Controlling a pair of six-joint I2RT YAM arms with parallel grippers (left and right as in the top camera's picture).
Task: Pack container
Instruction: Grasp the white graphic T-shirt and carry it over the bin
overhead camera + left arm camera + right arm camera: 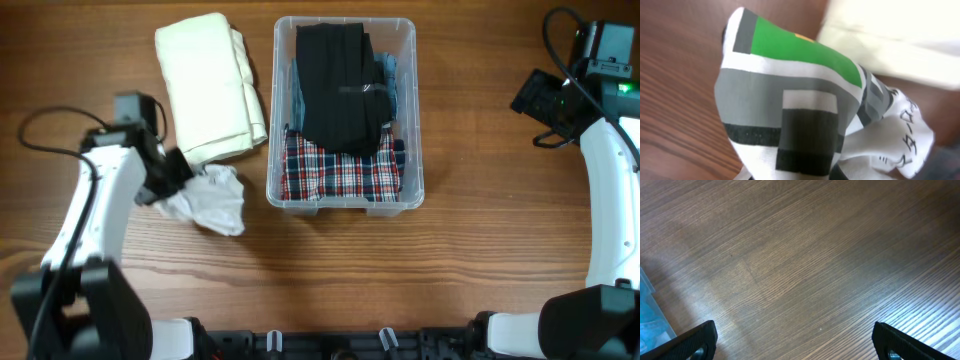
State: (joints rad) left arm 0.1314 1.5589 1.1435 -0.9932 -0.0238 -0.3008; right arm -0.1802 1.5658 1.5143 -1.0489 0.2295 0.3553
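The left gripper (172, 178), at the left of the overhead frame, was closed on a bunched white printed garment (212, 198) whose grey, black and green blocks (790, 115) filled its wrist view and hid the fingers. Just above lay a folded cream cloth (208, 85). The container (417, 120) stood at top centre, holding a black garment (340, 85) and red plaid fabric (340, 170). The right gripper (795, 345), at the upper right edge, gaped wide over bare wooden table (805, 255).
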